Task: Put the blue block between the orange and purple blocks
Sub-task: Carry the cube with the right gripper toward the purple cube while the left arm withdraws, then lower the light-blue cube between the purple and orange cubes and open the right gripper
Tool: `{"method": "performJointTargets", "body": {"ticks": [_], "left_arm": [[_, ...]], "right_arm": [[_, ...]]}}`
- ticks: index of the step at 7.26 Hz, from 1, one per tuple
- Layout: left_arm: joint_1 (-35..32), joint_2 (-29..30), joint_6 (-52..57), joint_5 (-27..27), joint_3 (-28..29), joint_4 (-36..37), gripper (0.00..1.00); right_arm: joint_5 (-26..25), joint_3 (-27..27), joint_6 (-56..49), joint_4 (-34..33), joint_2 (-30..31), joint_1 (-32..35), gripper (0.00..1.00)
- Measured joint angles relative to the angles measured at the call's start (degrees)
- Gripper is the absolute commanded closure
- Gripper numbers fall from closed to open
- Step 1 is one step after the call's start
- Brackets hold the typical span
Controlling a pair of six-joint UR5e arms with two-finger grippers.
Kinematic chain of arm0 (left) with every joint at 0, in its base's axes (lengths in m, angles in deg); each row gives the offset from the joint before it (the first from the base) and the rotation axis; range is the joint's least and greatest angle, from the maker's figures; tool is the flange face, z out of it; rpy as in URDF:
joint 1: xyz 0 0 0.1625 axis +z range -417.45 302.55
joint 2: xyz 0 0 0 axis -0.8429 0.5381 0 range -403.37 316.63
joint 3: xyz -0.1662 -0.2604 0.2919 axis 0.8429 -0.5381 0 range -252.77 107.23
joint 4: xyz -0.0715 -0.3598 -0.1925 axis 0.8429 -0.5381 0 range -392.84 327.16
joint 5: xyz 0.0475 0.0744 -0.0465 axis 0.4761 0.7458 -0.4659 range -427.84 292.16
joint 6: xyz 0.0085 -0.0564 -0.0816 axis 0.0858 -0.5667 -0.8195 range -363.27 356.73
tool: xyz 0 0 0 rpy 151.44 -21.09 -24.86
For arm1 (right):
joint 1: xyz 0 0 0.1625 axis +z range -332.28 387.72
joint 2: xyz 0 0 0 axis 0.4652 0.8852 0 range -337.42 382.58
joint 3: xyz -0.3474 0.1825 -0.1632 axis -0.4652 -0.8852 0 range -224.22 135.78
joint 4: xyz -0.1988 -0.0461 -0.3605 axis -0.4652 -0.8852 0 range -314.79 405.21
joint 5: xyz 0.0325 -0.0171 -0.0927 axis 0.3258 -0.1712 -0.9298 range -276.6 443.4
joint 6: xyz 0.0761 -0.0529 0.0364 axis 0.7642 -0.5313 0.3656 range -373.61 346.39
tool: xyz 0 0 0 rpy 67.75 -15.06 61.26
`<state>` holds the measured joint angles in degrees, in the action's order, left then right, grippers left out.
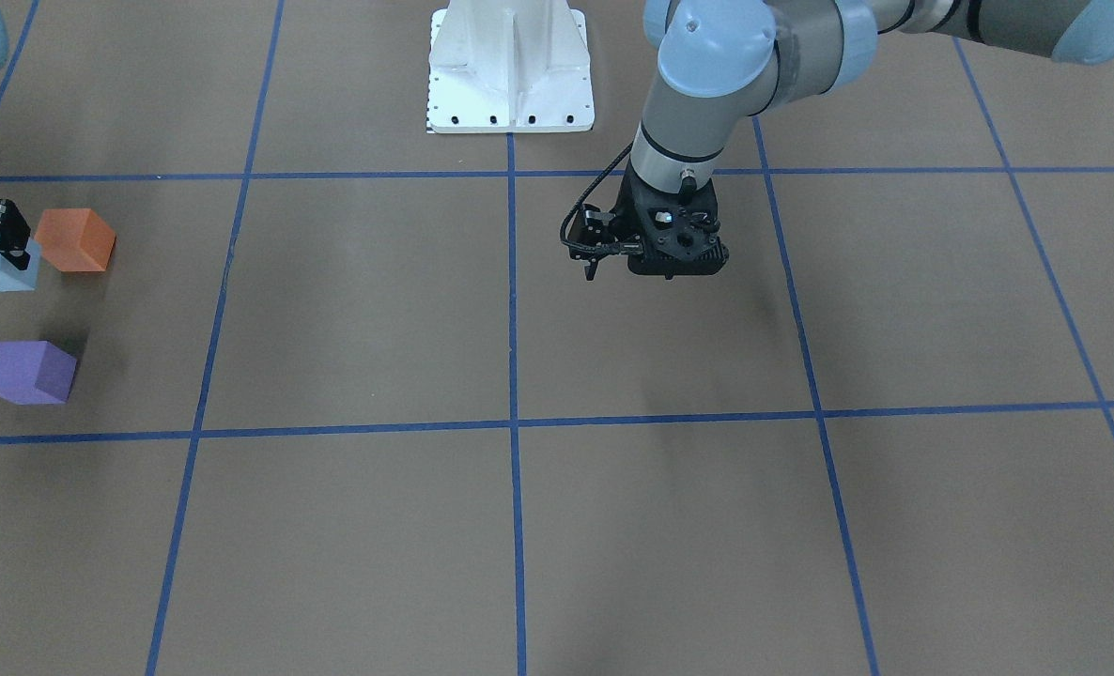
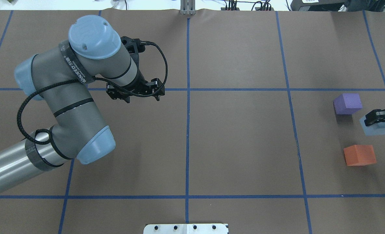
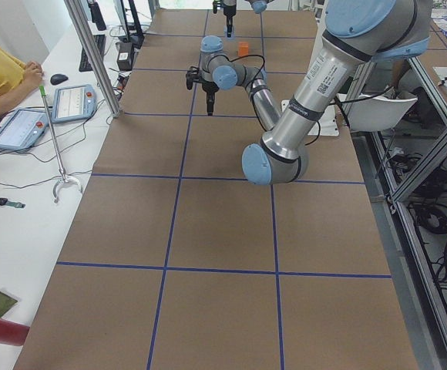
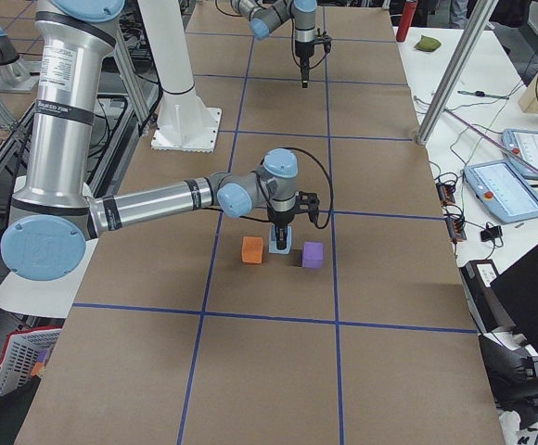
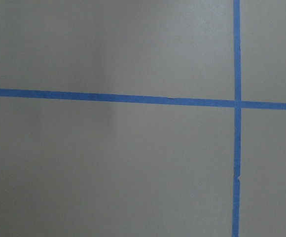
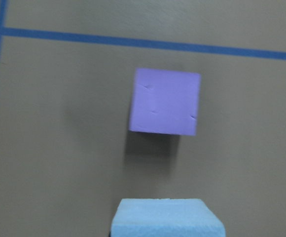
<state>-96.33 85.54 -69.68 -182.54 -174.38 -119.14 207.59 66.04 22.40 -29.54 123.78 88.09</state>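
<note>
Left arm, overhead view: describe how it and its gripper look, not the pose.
The left arm has grey tubular links with rounded light-blue joint caps. A black band with white lettering wraps the link next to the top cap, and a black braided cable loops from the forearm up to the wrist. The left gripper is black and blocky.

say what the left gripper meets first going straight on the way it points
Most likely the bare table, near a blue tape crossing: the left gripper points straight down and its wrist view shows nothing else.
</note>
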Motion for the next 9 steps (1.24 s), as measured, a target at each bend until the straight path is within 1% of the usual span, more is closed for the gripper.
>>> {"method": "performJointTargets", "body": {"ticks": [2,3,4,5,7,8,9], "left_arm": [[0.03,0.05,0.02,0.00,-0.01,0.02,0.00],[0.04,0.08,0.03,0.00,0.10,0.04,0.00],[0.10,0.24,0.03,0.00,0.27,0.04,0.00],[0.20,0.52,-0.18,0.00,0.39,0.06,0.00],[0.42,0.88,-0.73,0.00,0.44,0.08,0.00],[0.45,0.89,-0.80,0.00,0.48,0.09,0.00],[0.54,0.90,-0.82,0.00,0.51,0.09,0.00]], "right_arm": [[2.64,-2.26,3.52,1.21,-0.49,0.17,1.00],[2.89,-5.09,5.12,4.01,-1.95,0.11,1.00],[2.96,-8.70,6.92,7.74,-3.64,-0.11,1.00],[2.92,-10.81,9.51,11.05,-4.57,-0.84,1.00],[0.86,-12.67,12.11,14.82,-4.89,-4.00,1.00],[-0.15,-13.06,12.22,15.77,-4.61,-5.00,0.78],[-0.63,-13.18,12.26,16.68,-4.35,-5.39,0.01]]}}
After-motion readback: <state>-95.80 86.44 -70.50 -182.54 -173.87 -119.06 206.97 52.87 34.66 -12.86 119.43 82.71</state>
